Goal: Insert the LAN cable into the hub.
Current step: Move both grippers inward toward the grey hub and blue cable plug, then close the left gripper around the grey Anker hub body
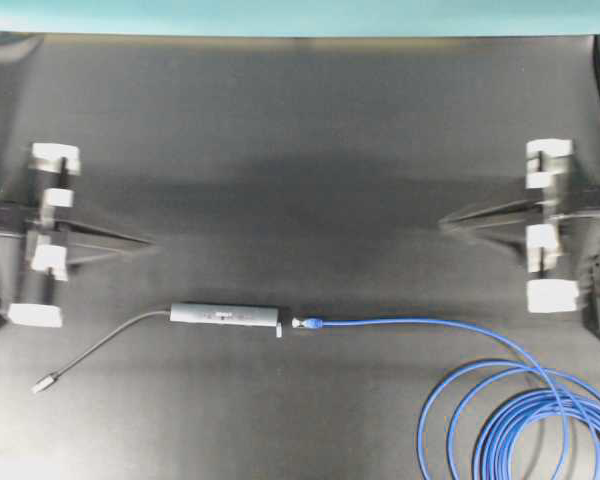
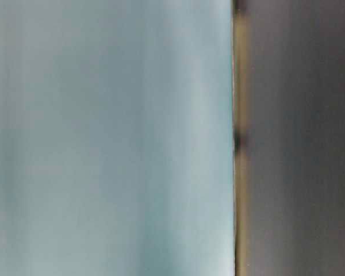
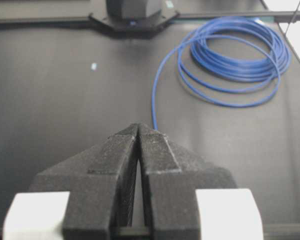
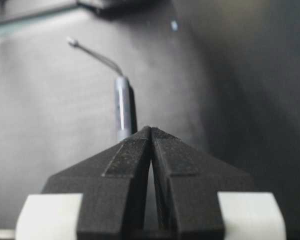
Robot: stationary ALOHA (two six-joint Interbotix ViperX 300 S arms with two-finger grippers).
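Observation:
The grey hub (image 1: 225, 315) lies flat on the black table, its thin grey cord (image 1: 105, 348) trailing left to a silver plug (image 1: 46, 382). The blue LAN cable (image 1: 410, 323) runs from coils (image 1: 525, 425) at the lower right to its plug (image 1: 302, 323), which sits at the hub's right end. My left gripper (image 1: 152, 243) is shut and empty, far left, above the hub. My right gripper (image 1: 442, 223) is shut and empty, far right. The left wrist view shows my left gripper (image 3: 138, 126) and the cable (image 3: 155, 95); the right wrist view shows my right gripper (image 4: 150, 129) and the hub (image 4: 122, 107).
The blue coils (image 3: 240, 55) fill the table's lower right corner in the overhead view. The table-level view is a blur of teal and dark grey. A teal wall (image 1: 300, 15) borders the table's far edge.

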